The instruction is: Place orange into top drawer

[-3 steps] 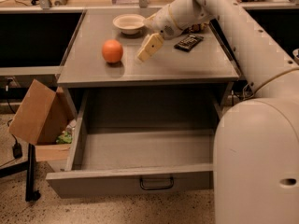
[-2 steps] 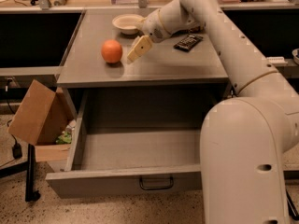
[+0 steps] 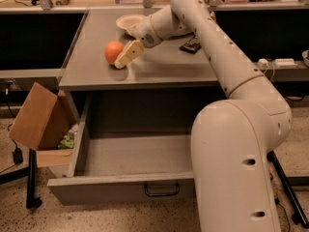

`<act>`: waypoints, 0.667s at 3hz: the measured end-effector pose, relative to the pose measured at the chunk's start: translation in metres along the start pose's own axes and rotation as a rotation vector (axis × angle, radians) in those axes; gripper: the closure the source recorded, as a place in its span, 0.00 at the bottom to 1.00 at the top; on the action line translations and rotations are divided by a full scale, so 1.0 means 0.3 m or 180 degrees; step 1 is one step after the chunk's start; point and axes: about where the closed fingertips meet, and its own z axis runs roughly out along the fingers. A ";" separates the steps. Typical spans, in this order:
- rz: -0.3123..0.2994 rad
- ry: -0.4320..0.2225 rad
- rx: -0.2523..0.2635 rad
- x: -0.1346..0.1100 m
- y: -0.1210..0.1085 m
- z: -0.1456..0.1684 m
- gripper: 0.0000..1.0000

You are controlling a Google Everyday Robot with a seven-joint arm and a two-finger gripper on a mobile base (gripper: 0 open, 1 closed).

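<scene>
My gripper (image 3: 127, 55) upper-left-centre of frame, low over desk top (image 3: 91, 71), touching right side of orange (image 3: 113, 52). Spread or pinched: cannot tell. Top drawer (image 3: 130, 153) open, lower centre. Risk: off-centre contact nudges round orange, rolls left off desk edge, misses drawer.

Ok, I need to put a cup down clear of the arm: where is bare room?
The top drawer is bare inside. On the desk top, the front strip right of the gripper is free, and the left edge beside the orange. Crowded: the back, with white bowl, arm and dark object, and around the gripper by the orange.
</scene>
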 end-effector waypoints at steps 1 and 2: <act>0.0046 0.0008 -0.0092 0.019 -0.004 0.059 0.26; 0.0059 0.0049 -0.0134 0.028 -0.002 0.084 0.49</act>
